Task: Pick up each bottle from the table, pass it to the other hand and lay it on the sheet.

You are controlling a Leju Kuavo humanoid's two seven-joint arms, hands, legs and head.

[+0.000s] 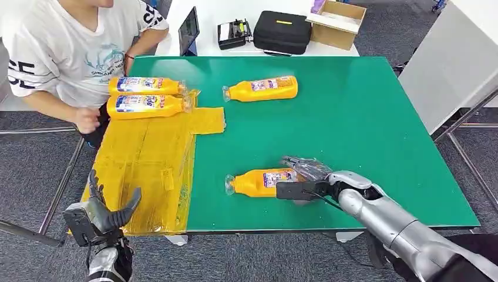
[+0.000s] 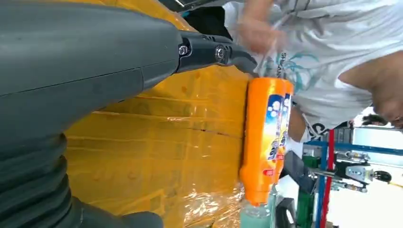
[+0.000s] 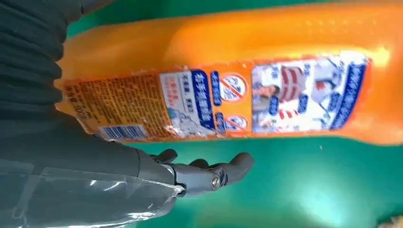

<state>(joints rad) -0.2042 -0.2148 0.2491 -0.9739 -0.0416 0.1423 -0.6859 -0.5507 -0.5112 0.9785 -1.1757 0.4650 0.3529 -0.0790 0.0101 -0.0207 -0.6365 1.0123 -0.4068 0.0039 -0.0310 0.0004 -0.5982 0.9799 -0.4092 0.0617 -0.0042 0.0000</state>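
Right hand (image 1: 305, 187) rests against nearest bottle (image 1: 258, 181) on bench (image 1: 364, 129), grasp undeterminable; left hand (image 1: 103, 214) spread wide, holding nothing.

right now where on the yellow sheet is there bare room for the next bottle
The yellow sheet is bare from the two bottles at its far end down to the near table edge, by the left hand. Its far end is crowded, with a person's hand beside it.
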